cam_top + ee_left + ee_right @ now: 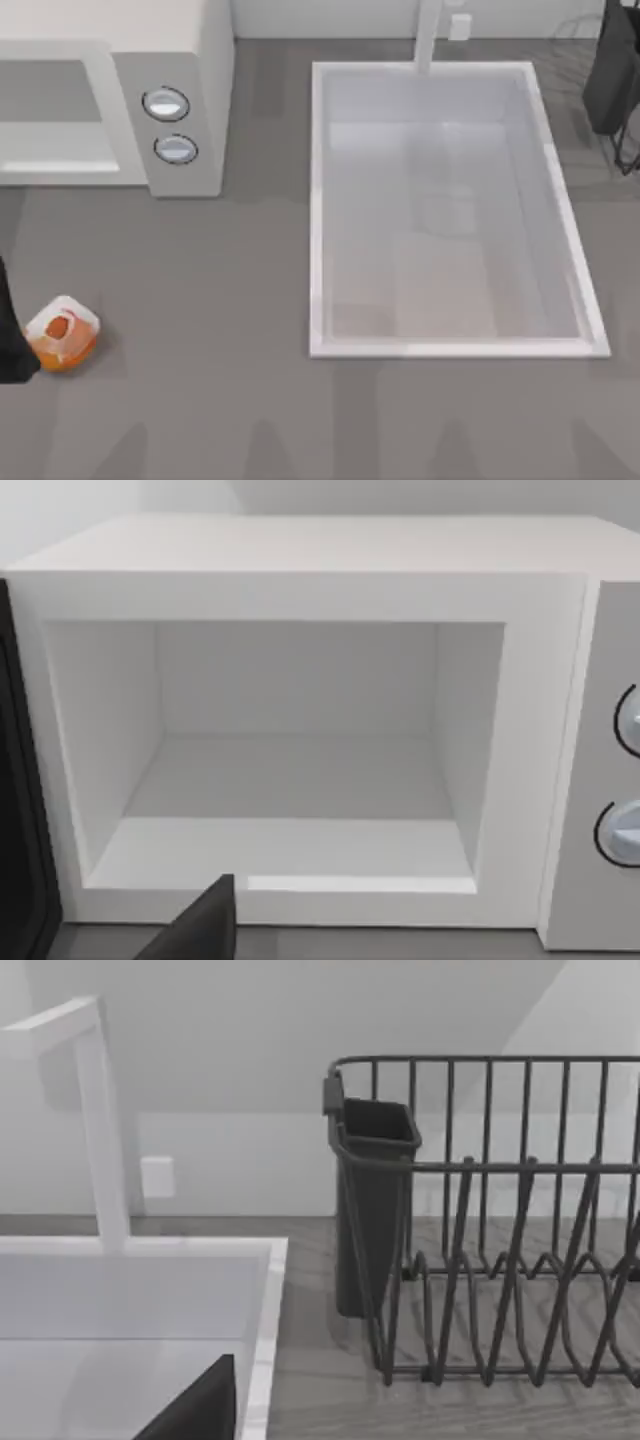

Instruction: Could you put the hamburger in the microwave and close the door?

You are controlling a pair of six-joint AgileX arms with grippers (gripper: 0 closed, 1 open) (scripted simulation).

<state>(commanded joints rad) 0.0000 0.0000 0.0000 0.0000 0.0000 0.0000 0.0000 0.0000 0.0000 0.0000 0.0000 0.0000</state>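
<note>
white sink [318, 200]; faucet [100, 1120]; dish rack [500, 1260]

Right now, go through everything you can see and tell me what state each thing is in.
Microwave: open, nothing in its cavity.
Door: swung open at the cavity's side, seen edge-on.
Hamburger: on the counter in front of the microwave, near the top view's left edge, not yet inside.
Sink: basin holds nothing.
Dish rack: no dishes in it.
</note>
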